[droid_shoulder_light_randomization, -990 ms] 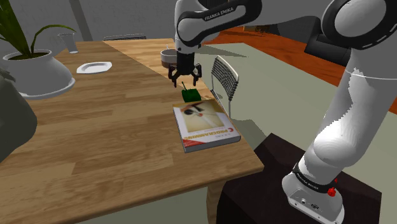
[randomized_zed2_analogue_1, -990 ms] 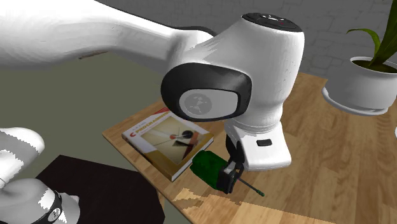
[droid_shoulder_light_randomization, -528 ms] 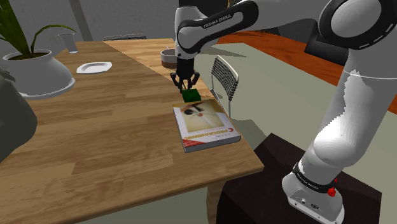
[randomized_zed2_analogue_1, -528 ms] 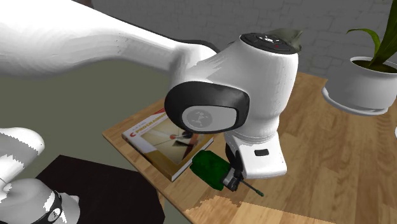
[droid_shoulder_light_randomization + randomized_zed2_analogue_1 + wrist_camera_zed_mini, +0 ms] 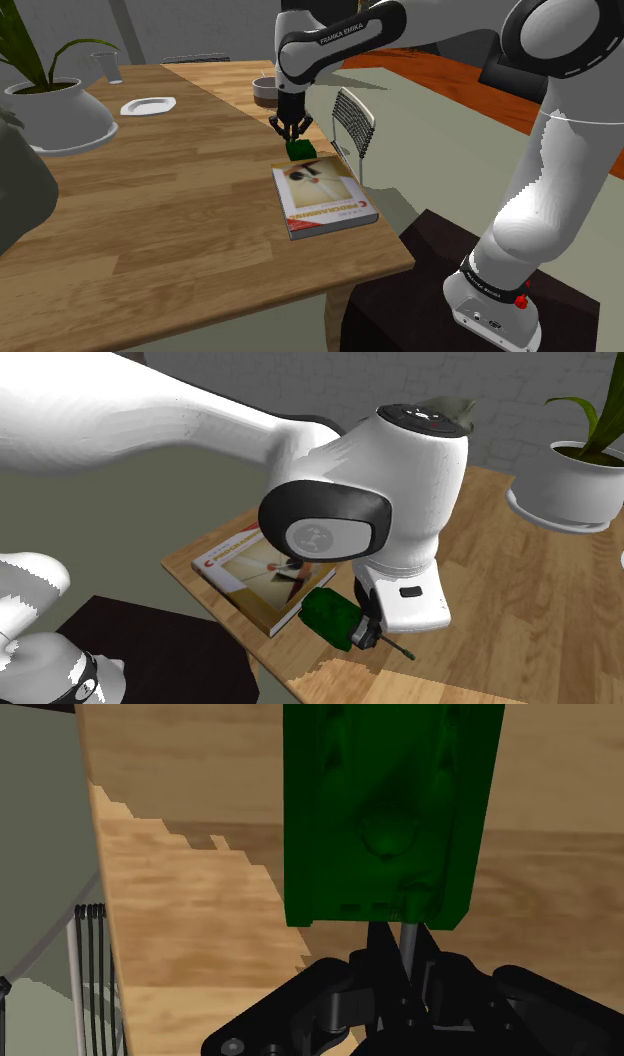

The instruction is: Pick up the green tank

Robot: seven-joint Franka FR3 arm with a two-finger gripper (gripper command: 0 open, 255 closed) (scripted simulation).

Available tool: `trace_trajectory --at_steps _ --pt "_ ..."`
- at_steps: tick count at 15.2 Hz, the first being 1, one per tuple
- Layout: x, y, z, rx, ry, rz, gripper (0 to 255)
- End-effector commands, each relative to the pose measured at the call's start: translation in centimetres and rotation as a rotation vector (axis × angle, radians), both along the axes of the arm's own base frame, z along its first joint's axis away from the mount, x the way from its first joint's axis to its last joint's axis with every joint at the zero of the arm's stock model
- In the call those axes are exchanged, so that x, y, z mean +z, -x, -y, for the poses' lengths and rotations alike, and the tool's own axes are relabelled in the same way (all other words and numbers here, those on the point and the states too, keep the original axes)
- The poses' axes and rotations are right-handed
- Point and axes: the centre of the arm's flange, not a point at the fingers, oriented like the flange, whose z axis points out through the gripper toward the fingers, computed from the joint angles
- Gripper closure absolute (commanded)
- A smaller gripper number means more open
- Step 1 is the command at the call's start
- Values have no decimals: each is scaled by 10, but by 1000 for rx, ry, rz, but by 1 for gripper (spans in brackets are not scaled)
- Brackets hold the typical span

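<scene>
**Gripper [image 5: 403,959] closed on the tank's [image 5: 298,150] barrel**

At the shoulder view's left, a white pot [image 5: 60,125] holds a plant [image 5: 35,50]. The arm [image 5: 335,40] reaches over the table [image 5: 150,220] with its wrist pointing straight down. Its fingers are drawn nearly together and clasp the green tank's thin grey barrel. The tank rests on the table just beside the book's [image 5: 322,195] far end, near the edge. A second ago the fingers stood wide apart and higher. The fingers have closed in the last half second.
</scene>
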Motion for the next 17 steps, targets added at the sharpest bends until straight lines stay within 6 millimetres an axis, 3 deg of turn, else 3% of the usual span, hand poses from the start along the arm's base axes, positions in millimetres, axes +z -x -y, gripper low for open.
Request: trace_trajectory --at_steps 1,15,17 --pt "5 0 0 0 0 -1 255" --pt "79 0 0 0 0 -1 255" --pt "79 0 0 0 0 -1 255"
